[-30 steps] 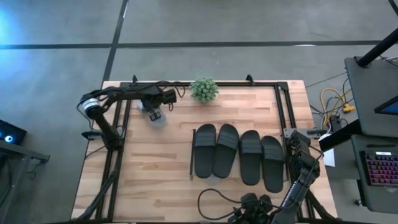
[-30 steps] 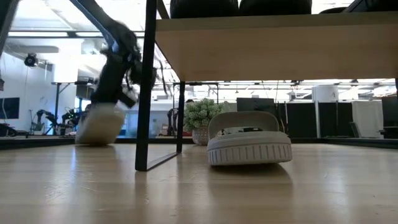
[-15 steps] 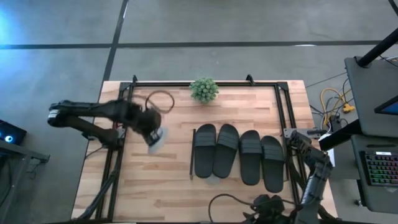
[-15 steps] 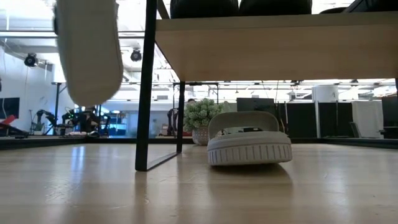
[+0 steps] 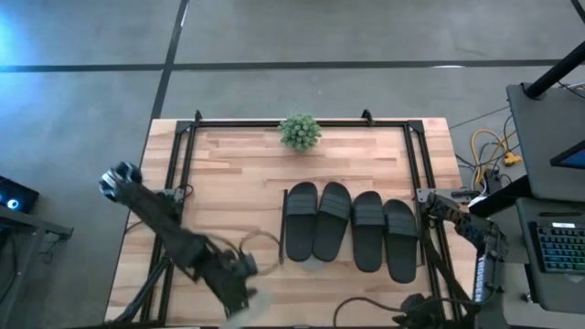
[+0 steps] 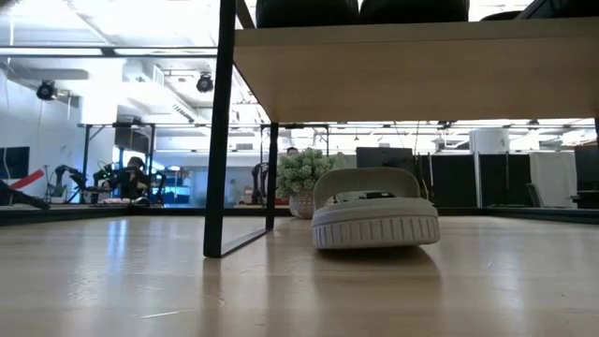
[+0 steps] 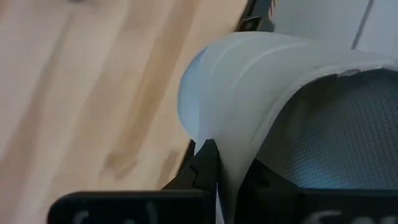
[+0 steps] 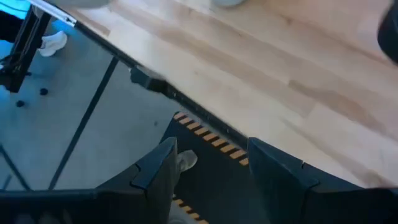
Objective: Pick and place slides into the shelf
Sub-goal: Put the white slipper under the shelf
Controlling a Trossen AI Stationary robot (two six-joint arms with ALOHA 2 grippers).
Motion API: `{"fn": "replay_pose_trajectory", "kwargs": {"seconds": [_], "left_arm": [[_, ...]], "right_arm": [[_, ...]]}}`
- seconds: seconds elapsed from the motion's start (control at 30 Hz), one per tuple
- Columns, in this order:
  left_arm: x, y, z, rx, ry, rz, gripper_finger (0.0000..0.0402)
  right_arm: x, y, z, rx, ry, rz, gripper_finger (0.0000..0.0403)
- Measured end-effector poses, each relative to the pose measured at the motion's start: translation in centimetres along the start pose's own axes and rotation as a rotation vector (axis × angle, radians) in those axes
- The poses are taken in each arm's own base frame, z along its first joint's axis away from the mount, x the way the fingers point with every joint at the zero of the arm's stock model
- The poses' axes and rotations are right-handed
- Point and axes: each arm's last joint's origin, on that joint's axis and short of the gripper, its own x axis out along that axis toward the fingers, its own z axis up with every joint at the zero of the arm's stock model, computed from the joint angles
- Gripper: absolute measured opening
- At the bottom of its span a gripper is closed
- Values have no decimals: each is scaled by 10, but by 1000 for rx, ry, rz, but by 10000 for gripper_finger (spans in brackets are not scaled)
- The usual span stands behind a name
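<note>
Holding a light grey slide (image 7: pixel 261 81), the left gripper (image 5: pixel 239 291) sits near the table's front edge, well left of the shelf (image 6: pixel 412 70). In the left wrist view its dark fingers (image 7: pixel 202 165) are pinched on the sandal's pale strap, with the textured grey footbed just beside them. From above, the same sandal shows only as a pale blur at the gripper's tip (image 5: pixel 245 306), so its tilt cannot be told.

Four black slides (image 5: pixel 350 228) lie side by side on the shelf's top board, toes pointing toward the plant (image 5: pixel 300 131). They fill the board's width; the rightmost one sits slightly nearer the front edge than the others.

A second light grey slide (image 6: pixel 374 213) rests flat on the table (image 6: pixel 140 281) under the shelf, upright, strap up, in front of the plant in the low view. The shelf's dark leg (image 6: pixel 217 131) stands left of it, apart from it. From above only a pale sliver of this sandal shows at the front edge of the black pair on the left (image 5: pixel 313 263).

The small potted plant stands at the table's far edge, well behind the shelf. A loop of the left arm's own cable hangs above the wood between the left gripper and the shelf.

The right gripper (image 8: pixel 208 163) is at the table's front edge, in front of the shelf's right part, fingers spread apart with nothing between them. Below it is a yellow-and-black striped strip (image 8: pixel 205 134).

No readable writing or brand marks on any sandal.
</note>
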Motion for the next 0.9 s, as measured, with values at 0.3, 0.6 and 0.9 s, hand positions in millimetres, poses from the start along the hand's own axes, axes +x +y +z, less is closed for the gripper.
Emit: {"fn": "replay_pose_trajectory", "kwargs": {"seconds": [0.3, 0.6, 0.9], "left_arm": [[54, -68, 35, 118, -157, 4, 0], [83, -71, 83, -85, -179, -11, 0], [87, -56, 111, -298, -201, -50, 0]], "right_arm": [[-2, -6, -18, -17, 23, 13, 187], [-2, -7, -20, -16, 66, -9, 187], [-2, -6, -20, -16, 61, -7, 187]]}}
